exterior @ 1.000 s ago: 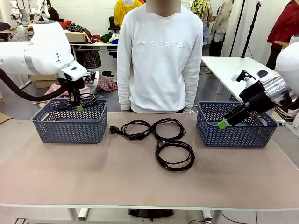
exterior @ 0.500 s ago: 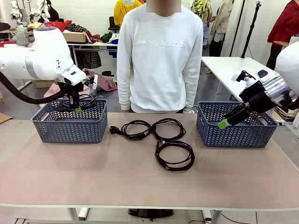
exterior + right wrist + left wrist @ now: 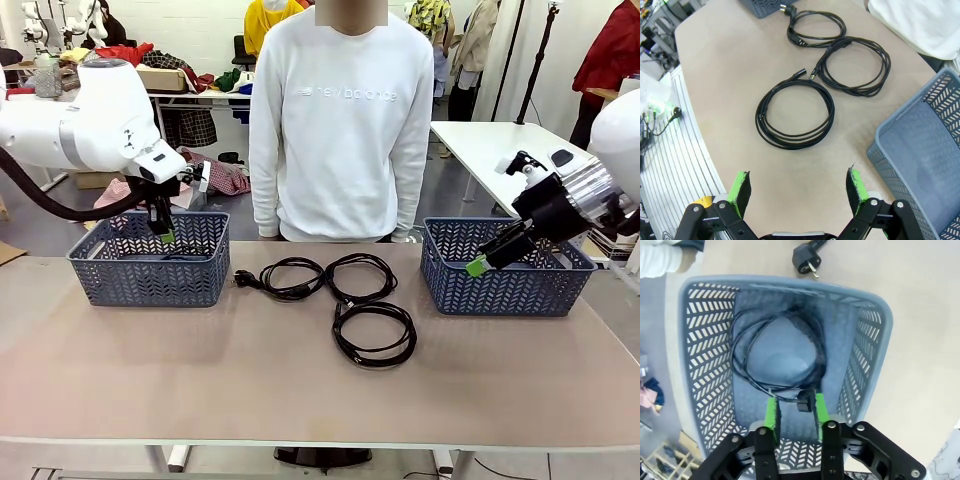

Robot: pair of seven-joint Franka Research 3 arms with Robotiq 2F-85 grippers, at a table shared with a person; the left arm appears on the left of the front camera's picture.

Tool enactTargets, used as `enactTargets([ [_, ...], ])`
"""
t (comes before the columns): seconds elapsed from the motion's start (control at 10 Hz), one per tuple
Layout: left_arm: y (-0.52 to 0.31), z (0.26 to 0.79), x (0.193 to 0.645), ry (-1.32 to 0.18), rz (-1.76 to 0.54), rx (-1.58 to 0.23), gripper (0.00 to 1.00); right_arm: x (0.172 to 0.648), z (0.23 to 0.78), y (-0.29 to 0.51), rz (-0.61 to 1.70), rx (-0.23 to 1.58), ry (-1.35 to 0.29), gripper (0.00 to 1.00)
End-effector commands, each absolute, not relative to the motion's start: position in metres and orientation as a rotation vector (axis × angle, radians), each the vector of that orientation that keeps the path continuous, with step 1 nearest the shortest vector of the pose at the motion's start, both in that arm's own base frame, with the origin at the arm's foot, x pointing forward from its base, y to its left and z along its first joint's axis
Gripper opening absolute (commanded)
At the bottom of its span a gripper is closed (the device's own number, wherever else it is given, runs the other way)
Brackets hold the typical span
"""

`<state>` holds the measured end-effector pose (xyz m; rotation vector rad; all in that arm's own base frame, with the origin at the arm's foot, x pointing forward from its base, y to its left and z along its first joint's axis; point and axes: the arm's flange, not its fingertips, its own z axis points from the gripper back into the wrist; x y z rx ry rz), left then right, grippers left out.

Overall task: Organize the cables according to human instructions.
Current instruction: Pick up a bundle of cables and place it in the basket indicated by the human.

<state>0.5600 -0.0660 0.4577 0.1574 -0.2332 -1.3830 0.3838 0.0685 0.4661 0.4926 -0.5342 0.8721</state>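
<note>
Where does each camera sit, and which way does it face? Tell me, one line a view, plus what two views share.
Front view: fixed between the arms, it faces across the table at the person. The left gripper is over the left basket and the right gripper is beside the right basket.
Left wrist view: looks down into the left basket at one cable, past its green-padded fingers.
Right wrist view: looks down at three cables on the table, past its wide-apart fingers.
Shared: front and right wrist views both show the three cables.

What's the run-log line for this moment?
left gripper: open above left basket | cable: lying in left basket | right gripper: open, empty | table: three coiled cables
</note>
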Motion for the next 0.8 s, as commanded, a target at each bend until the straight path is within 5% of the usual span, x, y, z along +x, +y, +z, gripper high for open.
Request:
enactTargets([
  [0.0,-0.061,0.459,0.563,-0.229,-1.368,0.184,0.39,0.387,0.465,0.068,0.890,0.514,-0.558,1.00],
  [0.1,-0.061,0.462,0.563,-0.223,-1.369,0.181,0.74,0.387,0.465,0.068,0.890,0.514,-0.558,1.00],
  [0.2,-0.062,0.465,0.561,-0.218,-1.377,0.164,0.59,0.387,0.465,0.068,0.890,0.514,-0.558,1.00],
  [0.3,-0.063,0.468,0.560,-0.211,-1.384,0.145,0.93,0.387,0.465,0.068,0.890,0.514,-0.558,1.00],
  [0.4,-0.063,0.470,0.559,-0.208,-1.393,0.127,0.78,0.387,0.465,0.068,0.890,0.514,-0.558,1.00],
  [0.5,-0.063,0.471,0.559,-0.207,-1.395,0.115,1.00,0.387,0.465,0.068,0.890,0.514,-0.558,1.00],
  [0.7,-0.063,0.470,0.557,-0.202,-1.395,0.096,1.00,0.387,0.465,0.068,0.890,0.514,-0.558,1.00],
])
